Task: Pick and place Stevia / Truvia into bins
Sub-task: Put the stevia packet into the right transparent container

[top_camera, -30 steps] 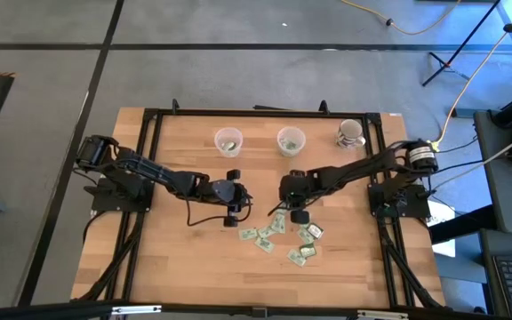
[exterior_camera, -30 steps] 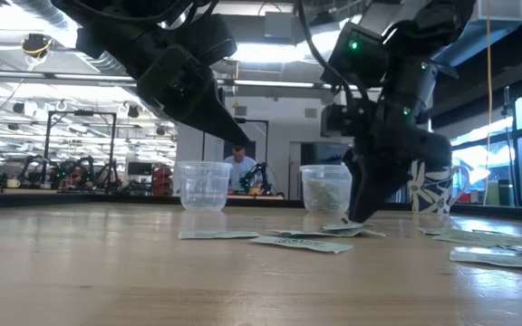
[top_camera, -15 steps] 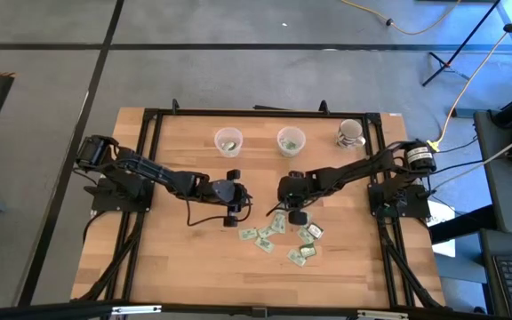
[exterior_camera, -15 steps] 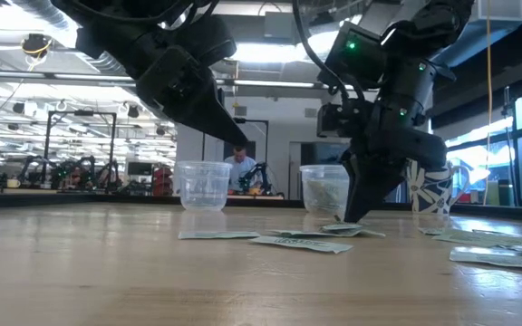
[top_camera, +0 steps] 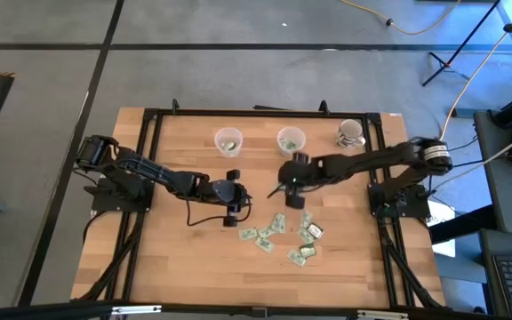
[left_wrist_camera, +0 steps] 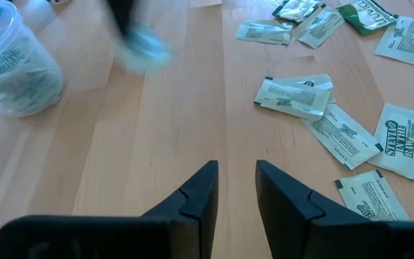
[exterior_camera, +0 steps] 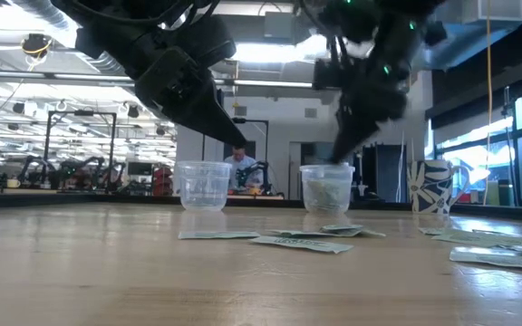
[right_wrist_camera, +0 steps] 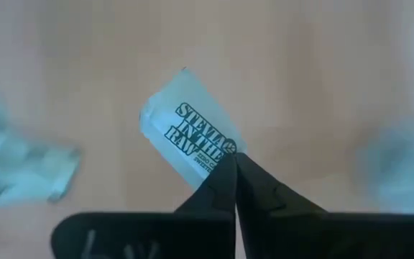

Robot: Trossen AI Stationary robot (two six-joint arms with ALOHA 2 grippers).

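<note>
Several pale green and white sachets [top_camera: 281, 233] lie flat on the wooden table; they also show in the left wrist view [left_wrist_camera: 315, 108]. Two clear cups [top_camera: 228, 140] [top_camera: 291, 140] stand near the far edge, each with sachets inside. My right gripper [top_camera: 293, 174] is shut on one white sachet [right_wrist_camera: 185, 126], raised above the table near the right cup [exterior_camera: 326, 188]. My left gripper [top_camera: 240, 197] hovers left of the pile, open and empty [left_wrist_camera: 236, 180]. My right gripper pinches the sachet by one corner [right_wrist_camera: 221, 152] between its two fingertips. The rest of the sachet sticks out past the fingertips, printed face toward the wrist camera. It is lifted clear of the table.
A white patterned mug [top_camera: 350, 134] stands right of the cups near the far edge. Black frame rails [top_camera: 149, 124] run along the table's sides. Bare wood lies left of the pile and toward the near edge.
My right gripper has risen from the sachet pile and gone toward the far edge, toward the right cup, with one sachet lifted clear of the table. The move is quick in the last half second. The left arm has kept still.
</note>
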